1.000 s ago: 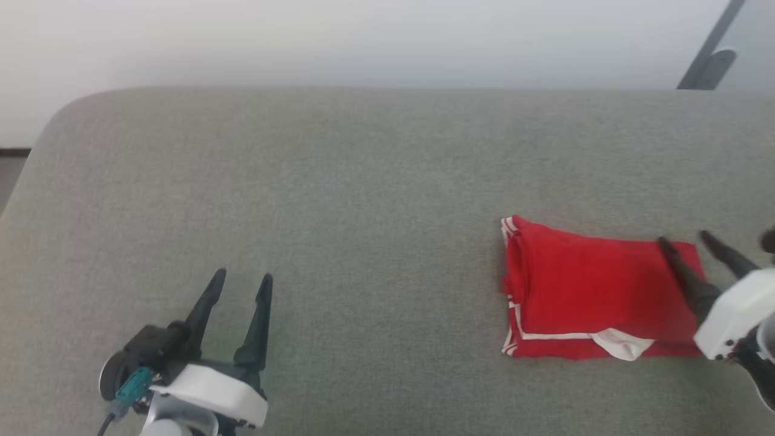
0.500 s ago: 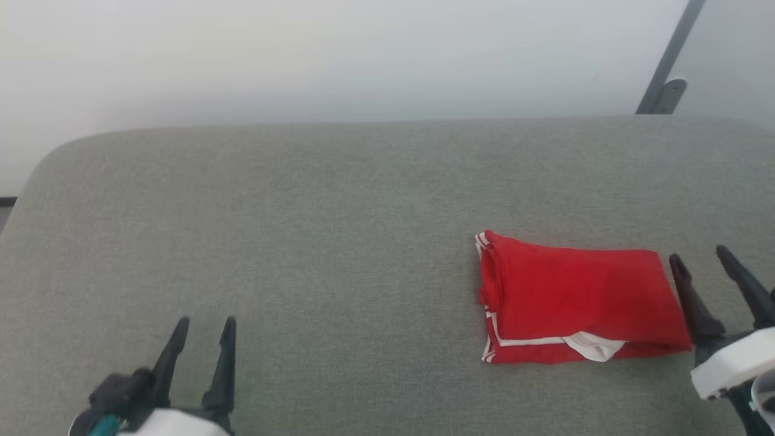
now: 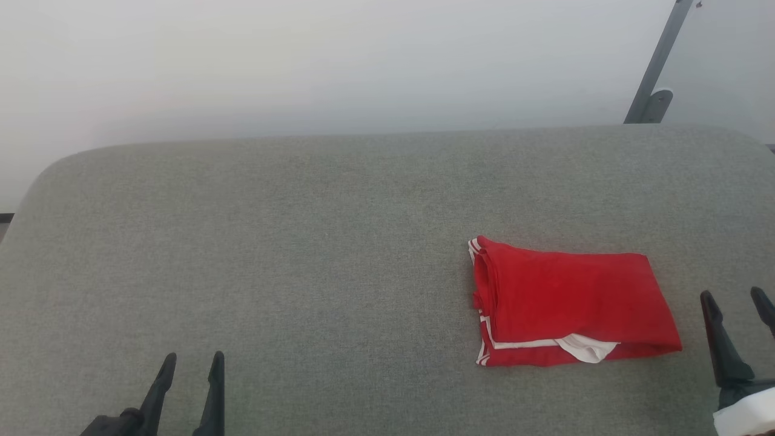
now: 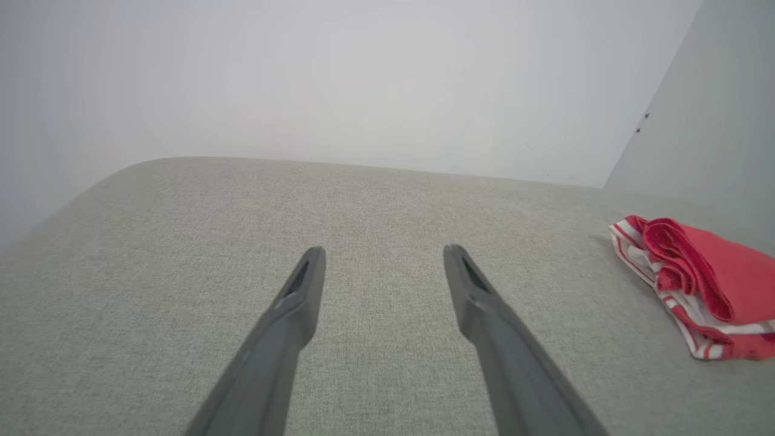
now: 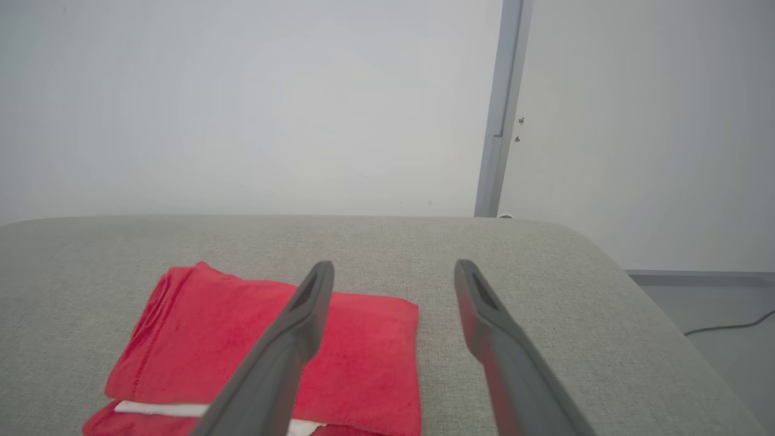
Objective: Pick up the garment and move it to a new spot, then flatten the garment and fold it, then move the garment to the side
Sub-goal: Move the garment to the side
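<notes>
**Head view**
- Item 1, left gripper [image 3: 192, 363]: I log the jaws spread wide and holding nothing. Bare grey fabric surface [image 3: 303, 242] lies between and ahead of the fingers.
- Item 2, right gripper [image 3: 732, 300]: the jaws are likewise wide apart and empty.
- Item 3, garment [image 3: 575, 300]: it is folded into a red rectangle and lies flat on the surface. White-and-red striped trim shows along the end facing the left jaws, and a white strip peeks out at its near edge. It sits just to the left of the right jaws without touching them, and well off to the right of the left jaws.
- Item 4, wall [image 3: 303, 60]: pale, beyond the surface, ahead of both pairs of jaws.
- Item 5, metal post [image 3: 657, 66]: slanted, far ahead of the right jaws.

**Left wrist view**
- The left gripper [image 4: 382, 257] has both fingers parted, and I see only the surface in the gap.
- The garment [image 4: 720, 272] lies far right of the jaws, its layered striped end turned toward them.

**Right wrist view**
- The right gripper [image 5: 393, 272] has its fingers wide with nothing gripped, and the gap frames the garment's right end and bare surface.
- The garment [image 5: 181, 339] lies mostly left of the jaws. The left finger crosses in front of its right part, and I cannot tell whether they touch.
- A cable [image 5: 726, 328] lies on the floor [image 5: 696, 290], to the right of the jaws.
</notes>
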